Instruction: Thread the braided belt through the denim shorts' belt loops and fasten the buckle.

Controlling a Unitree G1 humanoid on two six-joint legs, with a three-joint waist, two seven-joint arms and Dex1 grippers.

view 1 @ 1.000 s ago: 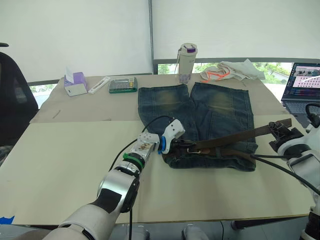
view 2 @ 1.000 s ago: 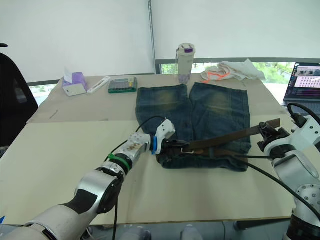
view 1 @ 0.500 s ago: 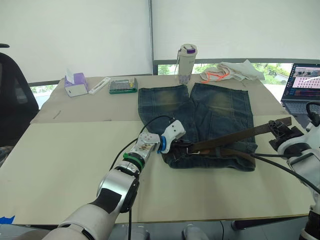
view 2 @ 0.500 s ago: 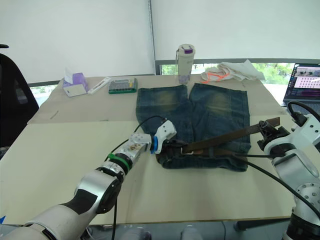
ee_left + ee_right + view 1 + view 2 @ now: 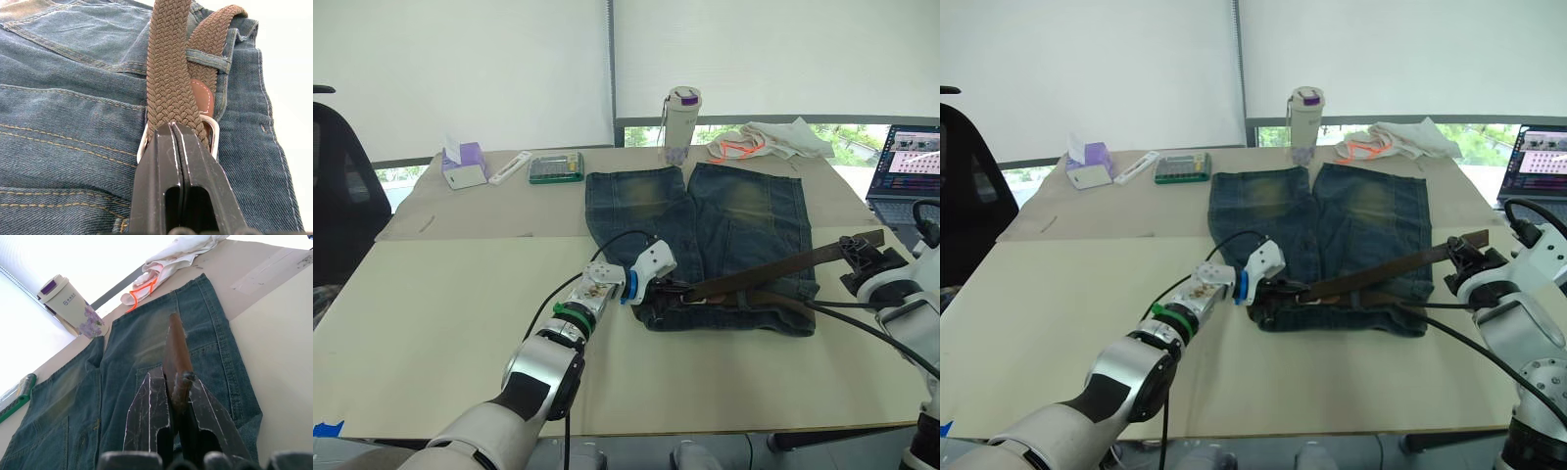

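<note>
The denim shorts (image 5: 744, 211) lie flat mid-table, waistband toward me. The braided belt (image 5: 764, 269) lies partly along the waistband, and its free strand rises taut to the right. My left gripper (image 5: 674, 289) is at the waistband's left end. In the left wrist view its shut fingertips (image 5: 172, 128) press on the belt where it passes through the silvery buckle (image 5: 213, 139), beside a belt loop (image 5: 208, 59). My right gripper (image 5: 855, 251) is off the shorts' right side, shut on the belt's brown end (image 5: 177, 357).
At the table's far edge stand a cup with a purple lid (image 5: 681, 122), a white cloth with orange cord (image 5: 769, 139), a green case (image 5: 555, 166), a white bar (image 5: 508, 166) and a tissue box (image 5: 460, 164). A laptop (image 5: 906, 166) is at the right, a black chair (image 5: 342, 196) at the left.
The left gripper has edged a little closer onto the buckle, which now shows less. The right gripper holds the belt end in the same place.
</note>
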